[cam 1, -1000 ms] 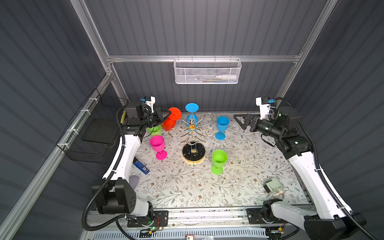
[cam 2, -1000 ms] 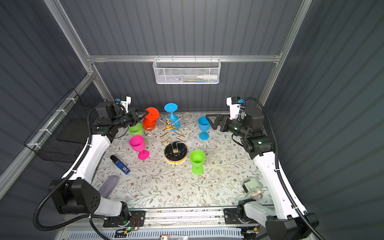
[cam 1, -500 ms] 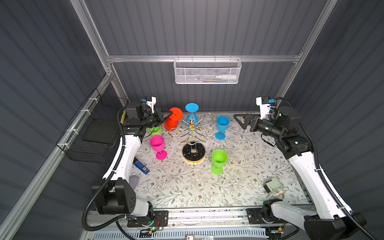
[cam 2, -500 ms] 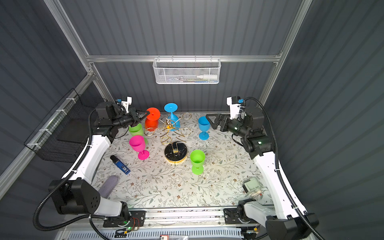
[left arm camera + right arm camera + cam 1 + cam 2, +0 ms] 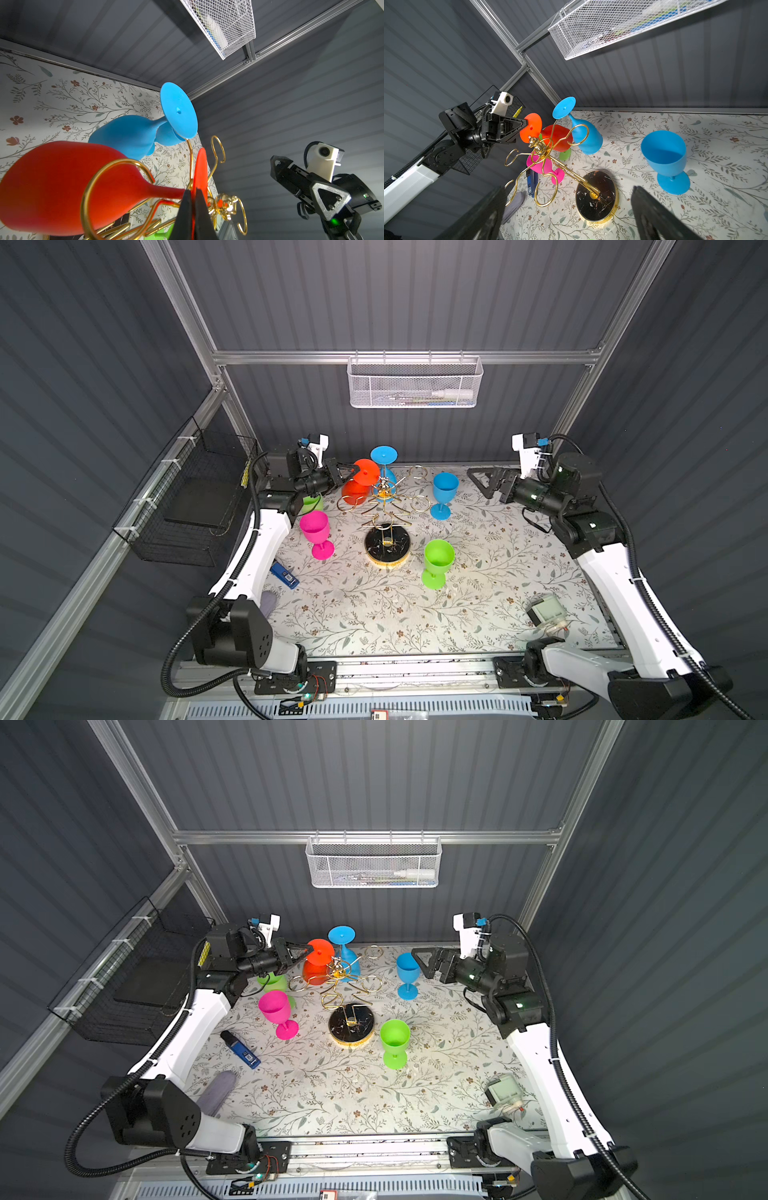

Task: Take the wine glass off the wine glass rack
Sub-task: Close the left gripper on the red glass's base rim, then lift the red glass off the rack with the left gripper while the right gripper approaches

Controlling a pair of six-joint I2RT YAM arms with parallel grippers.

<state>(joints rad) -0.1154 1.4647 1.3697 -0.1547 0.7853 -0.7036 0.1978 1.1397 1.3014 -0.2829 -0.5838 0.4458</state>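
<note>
Now we see the table (image 5: 478, 572) with the rack (image 5: 387, 546) upright near its middle, black base flat on the floral cloth. Well off to the rack's right, the right gripper (image 5: 569, 189) hangs above the table, jaws wide apart, holding nothing, pointed at the rack. On the rack's far left side the left gripper (image 5: 192, 195) reaches in about level, its jaws pinched together on the foot rim of the orange glass (image 5: 365, 472). That glass hangs tilted, bowl down and toward the left arm, foot up beside the rack's top knob. Whether its stem sits in a ring arm, we cannot tell. A blue glass (image 5: 383, 456) hangs inverted on the rack just behind it.
</note>
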